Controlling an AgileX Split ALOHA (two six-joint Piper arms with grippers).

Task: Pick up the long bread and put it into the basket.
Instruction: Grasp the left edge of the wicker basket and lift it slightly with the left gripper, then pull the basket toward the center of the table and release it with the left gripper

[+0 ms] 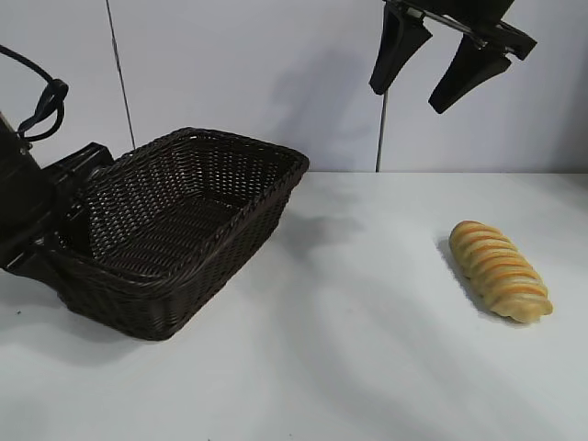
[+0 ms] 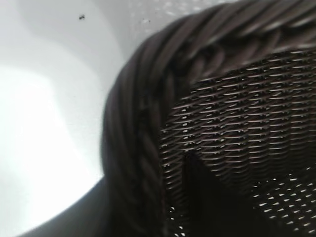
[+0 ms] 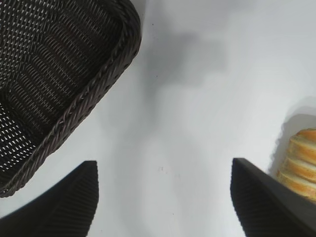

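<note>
Exterior view: the basket [image 1: 175, 234] sits at centre left on the white counter [image 1: 367, 349], the bread [image 1: 500, 270] lies at right of frame, well apart from it, and the right tool [image 1: 439, 57] hangs at upper right, fingers spread wide and empty; the left arm [image 1: 28, 202] is at the left edge against the basket. Left wrist view: the braided rim and woven wall of the basket [image 2: 148, 128] fill the frame, and the left tool's state cannot be told. Right wrist view: the right tool [image 3: 163, 197] has both fingers far apart over bare counter, with the basket [image 3: 74, 98] at upper left and the bread [image 3: 301, 163] at the right edge.
</note>
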